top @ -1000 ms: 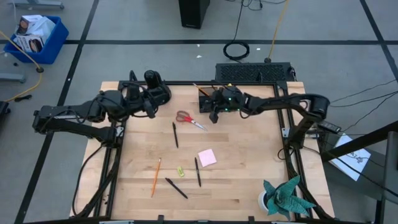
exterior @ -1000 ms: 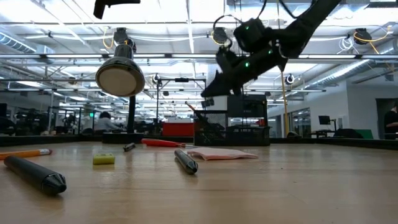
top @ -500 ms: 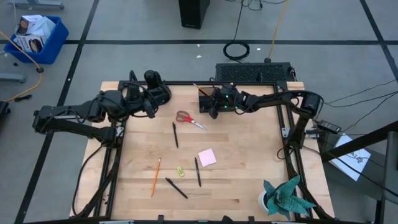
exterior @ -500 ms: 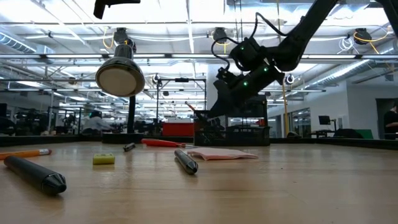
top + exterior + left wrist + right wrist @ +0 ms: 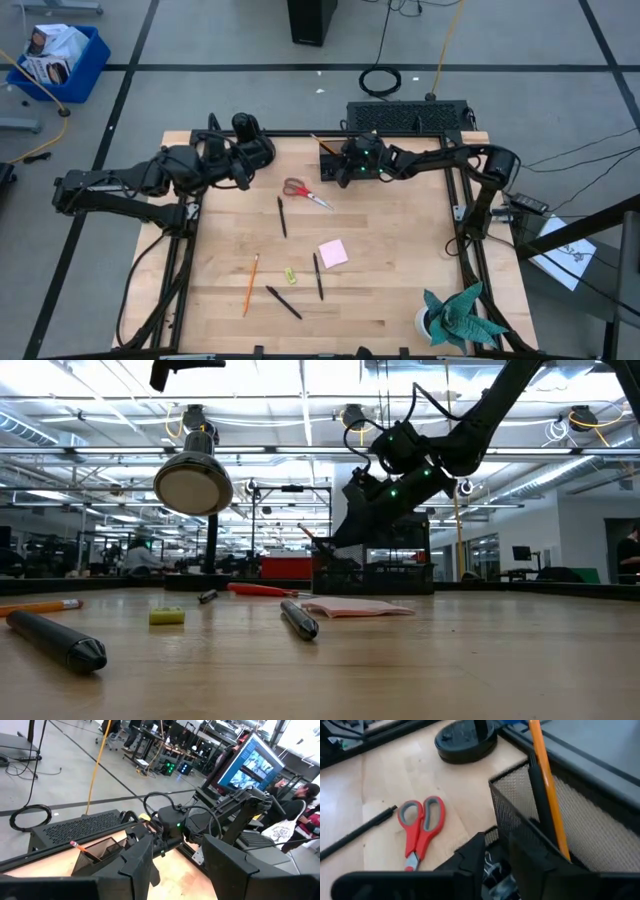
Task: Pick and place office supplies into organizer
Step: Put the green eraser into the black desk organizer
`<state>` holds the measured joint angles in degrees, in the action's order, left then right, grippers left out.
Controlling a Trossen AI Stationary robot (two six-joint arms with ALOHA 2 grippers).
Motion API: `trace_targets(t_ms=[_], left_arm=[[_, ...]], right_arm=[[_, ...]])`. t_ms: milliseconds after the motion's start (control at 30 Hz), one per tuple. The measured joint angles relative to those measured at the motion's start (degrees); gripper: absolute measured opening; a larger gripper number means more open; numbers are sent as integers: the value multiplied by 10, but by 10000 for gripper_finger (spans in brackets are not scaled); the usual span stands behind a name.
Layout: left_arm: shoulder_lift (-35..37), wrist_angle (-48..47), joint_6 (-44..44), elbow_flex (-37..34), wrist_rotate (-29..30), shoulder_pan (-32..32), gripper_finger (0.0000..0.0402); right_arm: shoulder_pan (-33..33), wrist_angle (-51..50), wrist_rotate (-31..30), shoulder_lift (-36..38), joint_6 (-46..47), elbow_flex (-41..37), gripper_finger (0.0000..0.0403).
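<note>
Right gripper point(image 5: 343, 172) over organizer point(image 5: 560, 815), fingers slightly open, any finger motion unclear. Retreat straight up, avoid pencil point(image 5: 547, 785); scissors point(image 5: 305, 192) next. Left gripper point(image 5: 243, 163) idle.

Black mesh organizer point(image 5: 331, 160) holds an upright orange pencil point(image 5: 547, 790); red-handled scissors point(image 5: 303, 191) lie flat beside it.

Wood table point(image 5: 400, 260): scissors point(image 5: 304, 191), pens point(image 5: 282, 216), pencil point(image 5: 250, 284), sticky pad point(image 5: 333, 252), organizer point(image 5: 330, 160).

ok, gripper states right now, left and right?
Left gripper: open, empty, parked by the table's far-left edge.
Right gripper: over the organizer, slightly open, whether opening or closing cannot be told.
</note>
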<state>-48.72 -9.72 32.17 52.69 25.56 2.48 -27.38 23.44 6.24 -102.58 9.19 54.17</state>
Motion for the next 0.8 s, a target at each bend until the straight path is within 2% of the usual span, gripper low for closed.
trace_targets(t_ms=[200,400,633,800], left_arm=[[0,-50,31,0,-14,0,175],[-11,-95,28,0,-79,-4,175],[-58,-127,-31,0,-148,-27,175],[-111,-167,-91,0,-194,-43,175]], right_arm=[[24,11,0,54,-26,0,95],[42,-24,-2,136,-29,0,94],[73,-39,-2,185,0,1,94],[101,-45,-2,187,17,0,89]])
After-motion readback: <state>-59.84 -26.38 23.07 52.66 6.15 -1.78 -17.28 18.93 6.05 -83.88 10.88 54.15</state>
